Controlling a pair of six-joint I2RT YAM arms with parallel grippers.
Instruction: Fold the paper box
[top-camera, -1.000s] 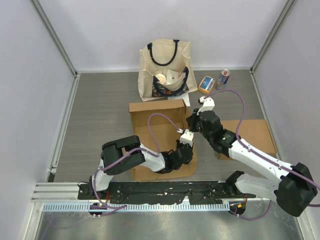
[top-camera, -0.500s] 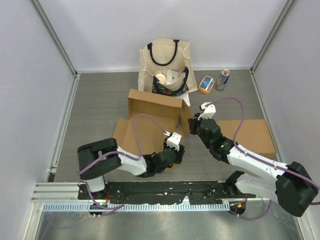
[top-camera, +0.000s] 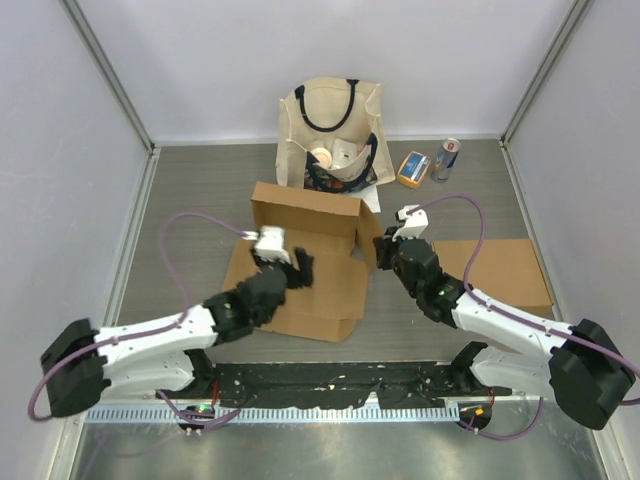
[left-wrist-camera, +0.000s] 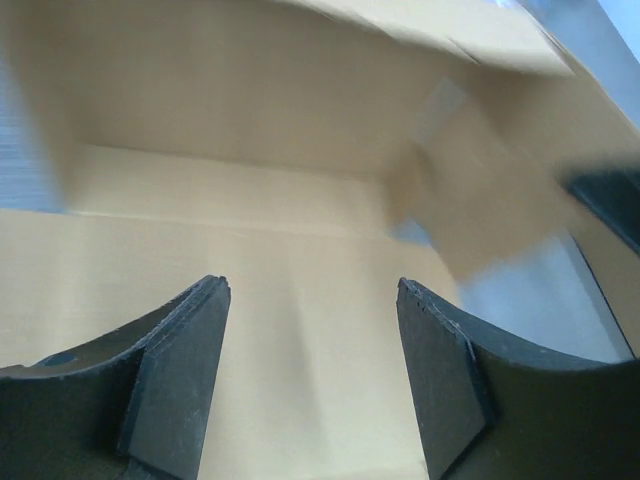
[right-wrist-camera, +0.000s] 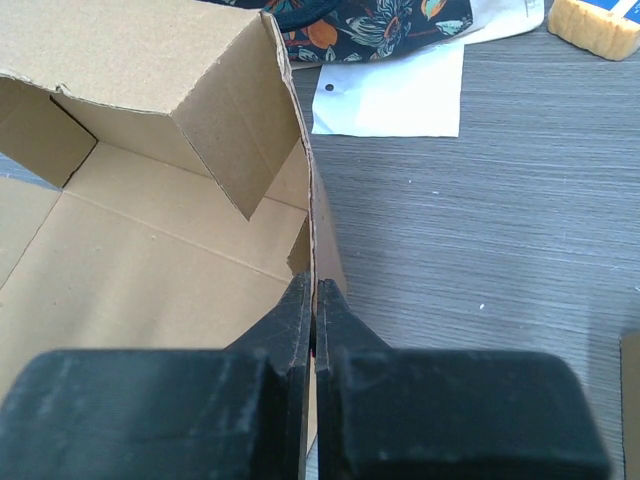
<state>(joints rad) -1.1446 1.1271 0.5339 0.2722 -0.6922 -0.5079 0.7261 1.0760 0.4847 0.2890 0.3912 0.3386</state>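
Cardboard box (top-camera: 325, 285): mid-table (top-camera: 190, 200), open side up, with its back and right walls raised and its near flap lying flat.
Left pincer (left-wrist-camera: 310, 290): mine, spread, hanging over the box floor and holding nothing.
Right pincer (right-wrist-camera: 313, 300): mine, pressed together on the top edge of the right wall.
Behind: a tote bag (top-camera: 330, 135) sits just beyond the back wall, with white paper (right-wrist-camera: 390, 90) beside the right wall.
Right side: a flat cardboard sheet (top-camera: 505, 272) lies under my right forearm. A drink can (top-camera: 446, 158) and a yellow packet (top-camera: 413, 168) stand well apart from the box.
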